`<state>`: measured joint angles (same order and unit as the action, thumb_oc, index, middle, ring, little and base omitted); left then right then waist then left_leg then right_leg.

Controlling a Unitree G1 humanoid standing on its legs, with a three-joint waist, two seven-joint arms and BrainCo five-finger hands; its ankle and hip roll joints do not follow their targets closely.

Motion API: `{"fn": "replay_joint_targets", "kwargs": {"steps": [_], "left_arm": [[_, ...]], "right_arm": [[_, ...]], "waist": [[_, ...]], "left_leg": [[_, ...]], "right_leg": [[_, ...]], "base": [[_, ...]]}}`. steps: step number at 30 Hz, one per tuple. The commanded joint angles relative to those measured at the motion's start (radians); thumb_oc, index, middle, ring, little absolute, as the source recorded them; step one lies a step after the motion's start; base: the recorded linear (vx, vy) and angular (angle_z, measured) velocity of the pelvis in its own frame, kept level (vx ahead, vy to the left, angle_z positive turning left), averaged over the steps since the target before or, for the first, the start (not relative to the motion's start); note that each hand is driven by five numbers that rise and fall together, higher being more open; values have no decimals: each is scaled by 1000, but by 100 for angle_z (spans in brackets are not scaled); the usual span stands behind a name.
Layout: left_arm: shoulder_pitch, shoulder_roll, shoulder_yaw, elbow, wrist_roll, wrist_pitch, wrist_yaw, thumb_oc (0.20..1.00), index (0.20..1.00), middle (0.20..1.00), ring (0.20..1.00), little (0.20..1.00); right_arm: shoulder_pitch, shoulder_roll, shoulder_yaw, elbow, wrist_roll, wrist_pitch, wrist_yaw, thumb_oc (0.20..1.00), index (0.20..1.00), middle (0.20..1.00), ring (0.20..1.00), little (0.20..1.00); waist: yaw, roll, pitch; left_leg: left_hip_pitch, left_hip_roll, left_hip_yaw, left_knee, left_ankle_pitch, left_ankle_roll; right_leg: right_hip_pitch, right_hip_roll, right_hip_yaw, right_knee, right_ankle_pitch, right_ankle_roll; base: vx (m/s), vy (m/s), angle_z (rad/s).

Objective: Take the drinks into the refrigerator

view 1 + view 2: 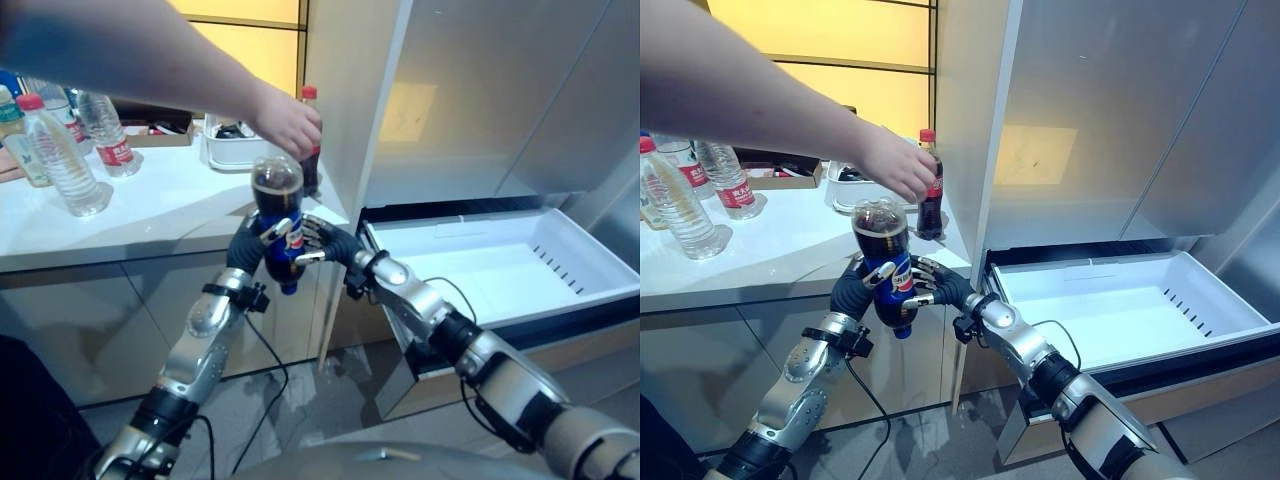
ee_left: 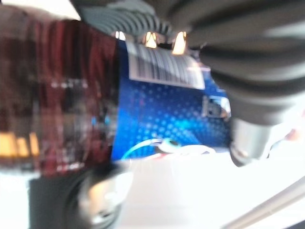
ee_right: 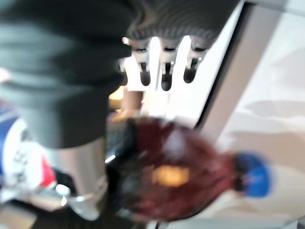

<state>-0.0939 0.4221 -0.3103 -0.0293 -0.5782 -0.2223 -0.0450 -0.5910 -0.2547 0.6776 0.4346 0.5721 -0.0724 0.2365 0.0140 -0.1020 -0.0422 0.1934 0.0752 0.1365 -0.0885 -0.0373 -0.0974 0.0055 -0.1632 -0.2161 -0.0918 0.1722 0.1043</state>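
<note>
Our left hand holds one cola bottle (image 1: 281, 222) upside down, cap pointing at the floor.

It curls around the blue label from one side, our right hand open on the other, in front of the counter (image 1: 150, 205) edge. Just right, the fridge drawer (image 1: 470, 232) stands pulled open. Above the bottle, a person's hand (image 1: 290, 122) reaches over a second cola (image 1: 310, 150) standing on the counter. Farther left stand water bottles (image 1: 62, 150).

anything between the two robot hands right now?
Yes: the blue-labelled cola bottle, upside down, cap at the bottom. The left hand grips it, fingers curled on the label, with the right hand open on the opposite side, as the left eye view shows.
</note>
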Motion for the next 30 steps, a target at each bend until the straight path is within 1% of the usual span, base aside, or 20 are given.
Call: {"fn": "replay_joint_targets", "kwargs": {"steps": [1,2,4,5,6,8,9,10,12,14,16,17,18,19,23,24,25,27,30], "left_arm": [[-114,-41,-10,-196,37,-98,-46,200,200,200,200,200],[-98,-34,15,-188,46,-102,-49,200,200,200,200,200],[-93,-24,32,-170,63,-103,-52,200,200,200,200,200],[-93,-24,32,-170,63,-103,-52,200,200,200,200,200],[-93,-21,40,-162,63,-102,-61,200,200,200,200,200],[-92,-23,41,-162,61,-104,-67,200,200,200,200,200],[-90,-29,40,-159,48,-101,-80,200,200,200,200,200],[-94,-34,37,-159,42,-100,-85,200,200,200,200,200],[-94,-38,33,-160,38,-101,-91,200,200,200,200,200],[-101,-52,17,-165,31,-99,-104,200,200,200,200,200],[-101,-52,17,-165,31,-99,-104,200,200,200,200,200],[-115,-60,9,-165,33,-101,-99,200,200,200,200,200],[-115,-60,9,-164,33,-101,-99,200,200,200,200,200],[-131,-69,1,-163,35,-103,-91,200,200,200,200,200],[-174,-85,-23,-157,37,-102,-77,200,200,200,200,200],[-175,-85,-23,-157,37,-103,-77,200,200,200,200,200],[-193,-87,-35,-156,41,-100,-74,200,200,200,200,200],[-184,-82,-33,-160,41,-97,-77,200,200,200,200,200],[-170,-77,-31,-160,38,-92,-84,200,200,200,200,200]], "right_arm": [[-107,1,-48,-34,51,-41,23,1000,1000,1000,1000,1000],[-82,-48,-72,-66,55,-42,37,1000,1000,1000,1000,1000],[-65,-106,-94,-97,49,-40,51,1000,1000,1000,1000,1000],[-64,-108,-94,-98,49,-40,51,1000,1000,1000,1000,1000],[-46,-155,-113,-125,52,-39,68,1000,1000,1000,1000,1000],[-42,-171,-115,-138,52,-36,82,1000,1000,1000,1000,1000],[-41,-212,-105,-189,49,-34,122,1000,1000,1000,1000,1000],[-32,-219,-113,-199,62,-36,123,1000,1000,1000,1000,1000],[-25,-217,-117,-193,69,-37,131,1000,1000,1000,1000,1000],[-24,-190,-114,-180,80,-32,145,1000,1000,1000,1000,1000],[-25,-190,-114,-179,80,-32,145,1000,1000,1000,1000,1000],[-29,-164,-110,-158,72,-32,138,1000,1000,1000,1000,1000],[-30,-164,-109,-157,72,-33,138,1000,1000,1000,1000,1000],[-36,-127,-106,-118,59,-33,126,1000,1000,1000,1000,1000],[-51,-57,-72,-39,-9,-36,99,1000,1000,1000,1000,1000],[-52,-56,-72,-37,-9,-37,99,1000,1000,1000,1000,1000],[-52,-24,-72,-21,0,-44,83,1000,1000,1000,1000,1000],[-52,-3,-83,-13,3,-52,72,1000,1000,1000,1000,1000],[-48,3,-97,-19,18,-55,63,1000,1000,1000,1000,1000]], "waist": [[9,16,-4],[4,18,-5],[0,19,-6],[0,19,-5],[-4,20,-5],[-4,20,-5],[-8,20,-6],[-9,20,-6],[-9,20,-6],[-12,20,-7],[-12,20,-7],[-12,20,-7],[-12,20,-7],[-12,20,-7],[-12,21,-8],[-12,21,-8],[-13,23,-9],[-11,24,-9],[-10,26,-10]], "left_leg": [[-79,-79,-98,11,-12,84],[-77,-80,-97,11,-13,84],[-77,-80,-95,10,-13,84],[-77,-80,-95,10,-13,84],[-76,-79,-94,10,-14,84],[-77,-79,-93,10,-14,83],[-76,-77,-92,10,-14,83],[-75,-77,-92,10,-15,83],[-74,-76,-92,10,-15,83],[-72,-74,-89,10,-16,83],[-72,-74,-89,10,-16,83],[-72,-73,-89,10,-16,82],[-71,-73,-88,10,-16,82],[-71,-73,-88,11,-16,82],[-69,-72,-90,10,-17,82],[-69,-72,-90,10,-17,82],[-67,-72,-91,10,-18,82],[-67,-73,-92,10,-17,83],[-67,-72,-92,10,-17,82]], "right_leg": [[111,14,-46,61,-142,18],[112,13,-47,61,-142,18],[111,13,-45,61,-142,19],[111,13,-45,61,-142,19],[111,13,-45,61,-141,20],[110,13,-45,61,-141,20],[111,14,-45,60,-142,20],[111,14,-44,59,-142,21],[112,15,-43,59,-142,21],[112,16,-41,58,-143,20],[112,16,-41,58,-143,20],[113,18,-38,57,-144,19],[113,18,-38,57,-144,19],[114,18,-36,58,-144,18],[116,18,-35,60,-145,17],[116,18,-35,60,-145,17],[117,18,-35,60,-146,17],[118,19,-36,58,-146,17],[119,19,-36,57,-145,17]], "base": [[0,0,0],[0,0,0],[0,0,0],[0,0,0],[0,0,0],[0,0,0],[0,0,0],[0,0,0],[0,0,0],[0,0,0],[0,0,0],[0,0,0],[0,0,0],[0,0,0],[0,0,0],[0,0,0],[0,0,0],[0,0,0],[0,0,0]]}}
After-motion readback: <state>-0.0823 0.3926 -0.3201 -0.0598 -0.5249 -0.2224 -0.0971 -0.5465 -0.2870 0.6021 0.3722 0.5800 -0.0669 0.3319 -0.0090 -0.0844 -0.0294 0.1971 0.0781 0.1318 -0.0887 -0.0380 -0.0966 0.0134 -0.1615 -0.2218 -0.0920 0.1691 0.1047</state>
